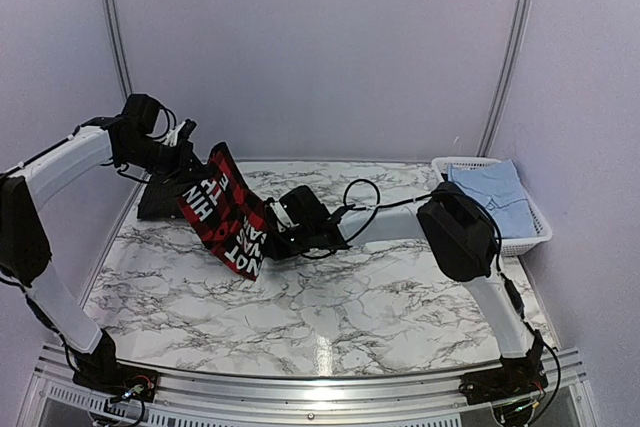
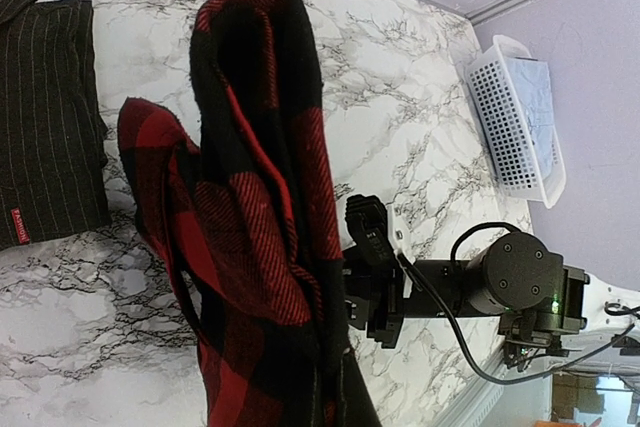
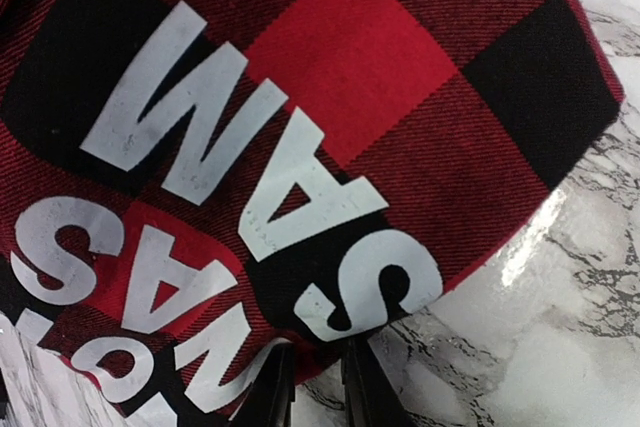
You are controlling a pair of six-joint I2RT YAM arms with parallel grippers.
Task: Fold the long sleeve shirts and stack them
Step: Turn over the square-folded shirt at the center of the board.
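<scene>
- The red-and-black plaid shirt (image 1: 228, 209) hangs slung above the marble desk (image 1: 380, 297), stretched between two arms. Its white block lettering runs upside down and is only partly legible.
- The left pincer (image 1: 188, 154) is closed on the shirt's raised upper end. In its own wrist view, bunched cloth hides the fingers partly.
- The right pincer (image 3: 318, 352) is just opening at the shirt's lower hem, with its two dark fingers (image 3: 272, 392) slightly apart and their tips buried under the fabric edge.
- The charcoal shirt (image 2: 45, 117) lies flat at the desk's far left, beneath the left arm. The wrist view crops it, and from overhead it is largely screened.
- A white basket (image 1: 535, 232) at the far right corner holds light blue cloth (image 1: 495, 197), but what garment it is cannot be made out.
</scene>
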